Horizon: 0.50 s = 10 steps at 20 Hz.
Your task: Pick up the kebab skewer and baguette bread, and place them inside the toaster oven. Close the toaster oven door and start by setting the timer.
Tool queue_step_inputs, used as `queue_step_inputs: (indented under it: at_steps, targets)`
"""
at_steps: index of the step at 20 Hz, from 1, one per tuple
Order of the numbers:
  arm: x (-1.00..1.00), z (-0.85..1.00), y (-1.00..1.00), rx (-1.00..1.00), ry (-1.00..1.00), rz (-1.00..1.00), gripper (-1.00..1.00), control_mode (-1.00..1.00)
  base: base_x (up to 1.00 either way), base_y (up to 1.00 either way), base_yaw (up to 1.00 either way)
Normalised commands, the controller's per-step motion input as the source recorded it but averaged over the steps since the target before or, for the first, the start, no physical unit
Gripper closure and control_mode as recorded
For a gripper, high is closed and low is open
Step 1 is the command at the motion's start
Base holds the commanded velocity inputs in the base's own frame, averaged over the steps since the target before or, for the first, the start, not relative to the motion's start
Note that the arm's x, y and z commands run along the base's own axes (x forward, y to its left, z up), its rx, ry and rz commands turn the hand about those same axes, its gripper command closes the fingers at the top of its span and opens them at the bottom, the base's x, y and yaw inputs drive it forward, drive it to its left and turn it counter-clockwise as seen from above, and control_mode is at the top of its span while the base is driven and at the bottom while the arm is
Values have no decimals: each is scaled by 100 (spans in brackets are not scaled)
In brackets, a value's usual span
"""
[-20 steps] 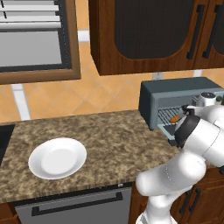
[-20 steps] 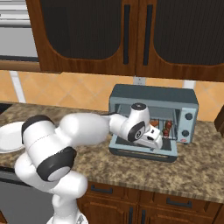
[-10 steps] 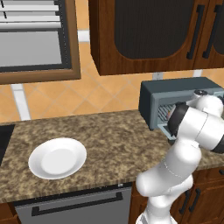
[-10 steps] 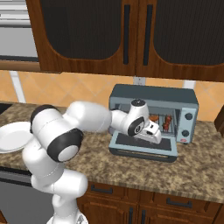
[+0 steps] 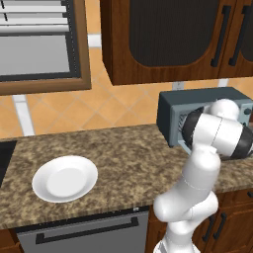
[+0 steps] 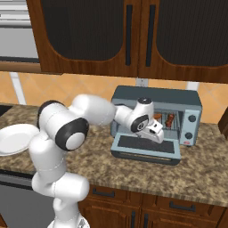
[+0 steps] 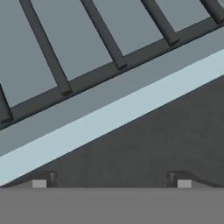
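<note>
Speckled brown stone counter [image 6: 205, 171] under dark wood cabinets. The gripper [image 6: 154, 132] hovers fingers [image 7: 183, 183] spread wide, empty, over the dropped glass door [image 6: 147, 149]; kebab skewer [image 6: 169, 119] sits on the boxy grey-blue toaster oven's [image 6: 189, 99] wire rack [image 7: 65, 89].

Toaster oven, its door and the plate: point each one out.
toaster oven [image 6: 156, 94], right base view, top panel.
toaster oven door [image 6: 146, 148], right base view, dropped-open glass panel.
plate [image 5: 65, 178], left base view, centre of the dish.

my arm hides the toaster oven [image 5: 170, 112] front; food [image 6: 169, 119] on its rack too small to identify.
</note>
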Motion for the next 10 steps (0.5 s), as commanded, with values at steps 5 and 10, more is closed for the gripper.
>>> queue_step_inputs:
  at_steps: [5, 10]
  targets:
    - [30, 0, 2, 3, -2, -17, -100, -100, 0, 0, 0]
    - [5, 0, 9, 0, -1, -20, -100, -100, 0, 0, 0]
